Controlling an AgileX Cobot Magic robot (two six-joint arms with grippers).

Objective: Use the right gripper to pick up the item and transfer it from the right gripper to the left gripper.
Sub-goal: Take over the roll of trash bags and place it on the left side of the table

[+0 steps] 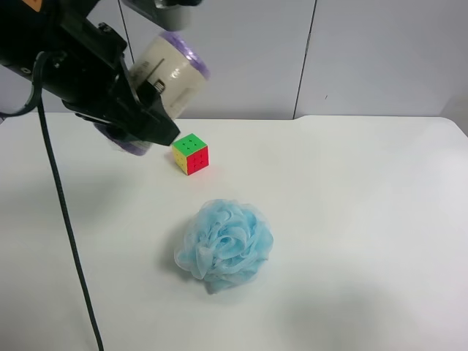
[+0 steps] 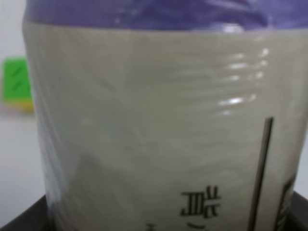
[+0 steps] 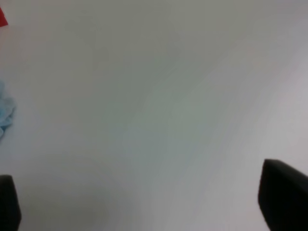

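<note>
Filling the left wrist view, the item (image 2: 154, 120) clamped in the left gripper (image 1: 150, 110); right gripper (image 3: 147, 202) splayed, empty, cropped.

Robotics test bench, apparently a laboratory: plain white table (image 1: 365, 219) before grey partition panels (image 1: 380, 51); black cabled robot arm (image 1: 66, 51) above; unrelated props, a puzzle cube (image 1: 191, 153) and bath pouf (image 1: 225, 245).
</note>
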